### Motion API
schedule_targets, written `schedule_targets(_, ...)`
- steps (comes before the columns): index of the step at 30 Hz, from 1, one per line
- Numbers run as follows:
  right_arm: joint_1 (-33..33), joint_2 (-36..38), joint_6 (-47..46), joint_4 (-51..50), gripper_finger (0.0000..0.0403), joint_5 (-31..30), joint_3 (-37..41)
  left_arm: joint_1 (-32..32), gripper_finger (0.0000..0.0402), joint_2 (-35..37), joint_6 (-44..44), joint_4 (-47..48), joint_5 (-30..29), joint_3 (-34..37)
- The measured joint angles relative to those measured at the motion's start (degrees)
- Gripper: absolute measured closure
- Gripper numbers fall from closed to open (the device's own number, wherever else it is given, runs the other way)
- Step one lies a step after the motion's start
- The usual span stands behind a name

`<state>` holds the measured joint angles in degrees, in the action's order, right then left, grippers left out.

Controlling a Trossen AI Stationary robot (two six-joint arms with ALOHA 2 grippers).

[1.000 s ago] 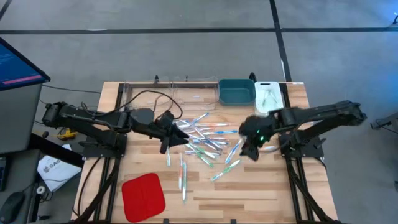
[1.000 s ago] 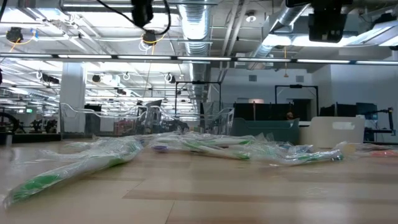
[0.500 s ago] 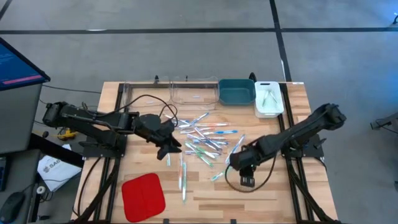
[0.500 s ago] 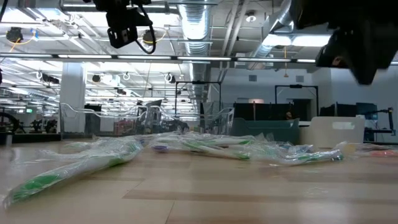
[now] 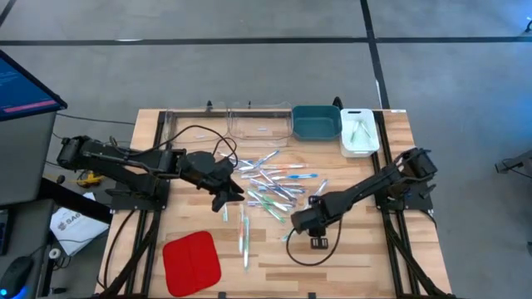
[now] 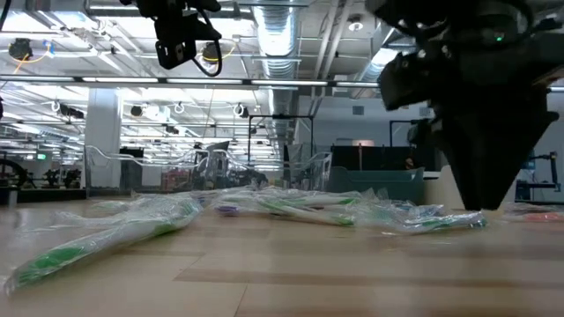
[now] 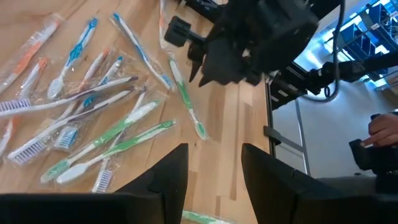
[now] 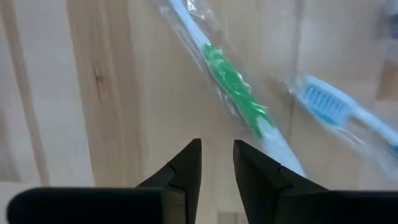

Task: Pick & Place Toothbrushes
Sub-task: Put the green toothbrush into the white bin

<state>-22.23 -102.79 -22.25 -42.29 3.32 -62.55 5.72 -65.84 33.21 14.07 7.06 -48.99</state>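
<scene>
While low over toothbrushes (image 5: 270, 187), right pincer (image 5: 301, 223), empty.

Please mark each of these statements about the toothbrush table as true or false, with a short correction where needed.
1. The red pad lies at the near left of the table. True.
2. The teal bin is full of toothbrushes. False: none are visible in it; loose toothbrushes lie mid-table.
3. The right claw hangs above a green toothbrush, holding nothing. True.
4. The left claw grips a blue toothbrush. False: its fingers are apart and empty.
5. The white bin holds some toothbrushes. True.
</scene>
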Motion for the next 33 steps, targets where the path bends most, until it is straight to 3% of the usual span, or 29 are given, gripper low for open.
schedule_targets(10,0.51,-0.54,2.23,-6.07,0.0316,-0.58,-4.82,0.00,0.0257,-0.02,-0.24,-0.47,-0.01,0.00)
schedule_targets(17,1.87,-0.34,10.75,-2.21,0.0316,-0.80,-4.56,0.00,0.0257,-0.02,-1.33,-0.52,-1.28,0.00)
schedule_targets(22,2.70,-0.40,22.11,0.61,0.0316,-0.82,-3.39,0.00,0.0257,-0.02,-1.39,-0.58,-1.52,0.00)
schedule_targets(33,2.74,-0.40,25.43,5.57,0.0304,-0.82,1.77,0.00,0.0257,-0.02,-1.44,-0.56,-1.51,0.00)
